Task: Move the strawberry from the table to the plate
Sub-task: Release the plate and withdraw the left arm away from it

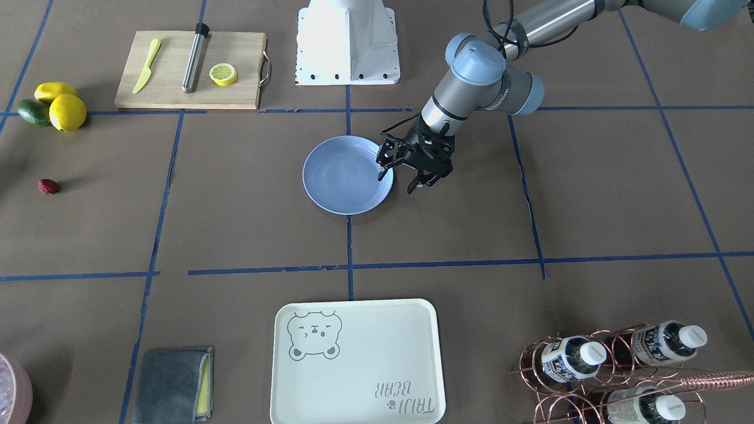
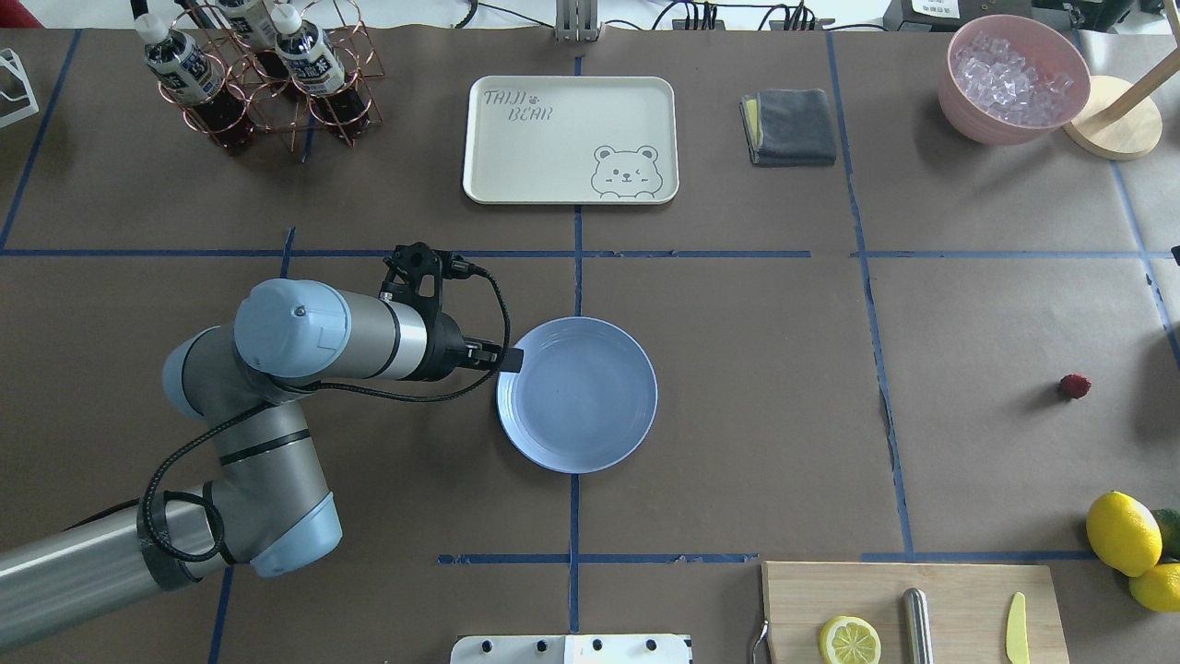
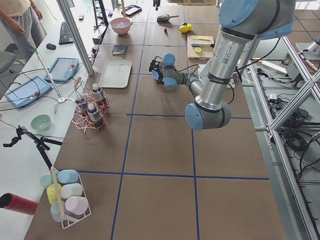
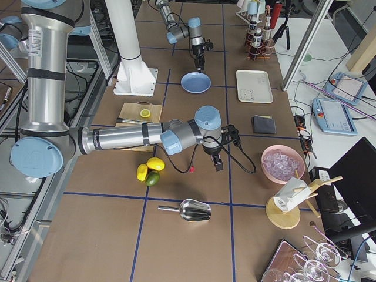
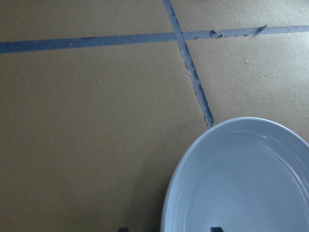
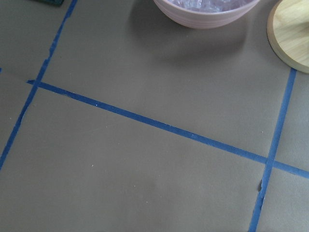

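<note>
The strawberry [image 1: 48,186] [image 2: 1074,385] lies alone on the brown-paper table [image 2: 756,443], far out on the robot's right side. The light-blue plate [image 1: 344,188] [image 2: 590,406] [image 5: 241,183] sits empty at the table's middle. My left gripper [image 1: 397,183] [image 2: 510,359] is open at the plate's edge, one finger over the plate and one outside the rim. My right gripper [image 4: 218,163] shows only in the exterior right view and at the top edge of the left view, low over the table near the lemons; I cannot tell whether it is open or shut. The right wrist view shows no strawberry.
A cutting board [image 2: 959,590] holds a lemon half [image 2: 849,640], a steel rod and a yellow knife. Two lemons [image 2: 1123,533] and an avocado lie near the strawberry. A bear tray [image 2: 570,138], grey cloth [image 2: 793,126], bottle rack [image 2: 258,83] and pink bowl of ice [image 2: 1014,78] line the far side.
</note>
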`<state>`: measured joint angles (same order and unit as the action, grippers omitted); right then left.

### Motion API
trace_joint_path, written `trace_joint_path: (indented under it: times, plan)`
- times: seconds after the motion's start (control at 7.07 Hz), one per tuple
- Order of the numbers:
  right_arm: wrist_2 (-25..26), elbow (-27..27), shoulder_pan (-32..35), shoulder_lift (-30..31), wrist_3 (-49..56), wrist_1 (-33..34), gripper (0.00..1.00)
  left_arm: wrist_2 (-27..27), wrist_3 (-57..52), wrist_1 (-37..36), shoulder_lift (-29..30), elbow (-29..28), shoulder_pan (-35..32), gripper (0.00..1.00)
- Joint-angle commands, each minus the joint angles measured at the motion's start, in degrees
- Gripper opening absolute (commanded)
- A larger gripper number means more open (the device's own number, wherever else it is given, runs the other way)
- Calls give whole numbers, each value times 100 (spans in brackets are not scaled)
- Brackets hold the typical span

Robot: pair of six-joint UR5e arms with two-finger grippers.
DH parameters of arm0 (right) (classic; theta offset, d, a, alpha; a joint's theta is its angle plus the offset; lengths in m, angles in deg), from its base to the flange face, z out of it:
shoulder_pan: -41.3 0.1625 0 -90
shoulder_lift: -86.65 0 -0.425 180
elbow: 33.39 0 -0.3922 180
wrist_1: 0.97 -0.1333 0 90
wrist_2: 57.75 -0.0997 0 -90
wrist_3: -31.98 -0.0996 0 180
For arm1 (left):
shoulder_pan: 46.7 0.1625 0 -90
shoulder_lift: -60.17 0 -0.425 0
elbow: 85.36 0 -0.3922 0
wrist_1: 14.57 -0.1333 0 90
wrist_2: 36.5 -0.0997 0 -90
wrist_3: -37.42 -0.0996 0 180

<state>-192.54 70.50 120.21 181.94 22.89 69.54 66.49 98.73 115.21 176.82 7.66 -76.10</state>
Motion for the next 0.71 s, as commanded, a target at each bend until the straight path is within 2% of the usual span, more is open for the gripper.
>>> trace_joint_path:
  times: [0.0,0.14,0.28,0.42,0.57]
  plan:
    - [-38,227,-130,-246,-154,-20,100,446,-1113,-1542,-248,958,-703,100]
    - [-47,271,-392,-387,-232,-290,100,884,-1912,-1979,-657,1355,-1343,100]
    - [-29,237,-525,-379,-442,-563,100,2011,-2225,-2322,-922,1325,-2106,100]
    - [-21,254,-578,-379,-566,-565,100,2397,-2297,-2970,-1230,1229,-2627,100]
    - [-29,271,-605,-379,-576,-574,100,2374,-2672,-3559,-1241,1062,-3189,100]
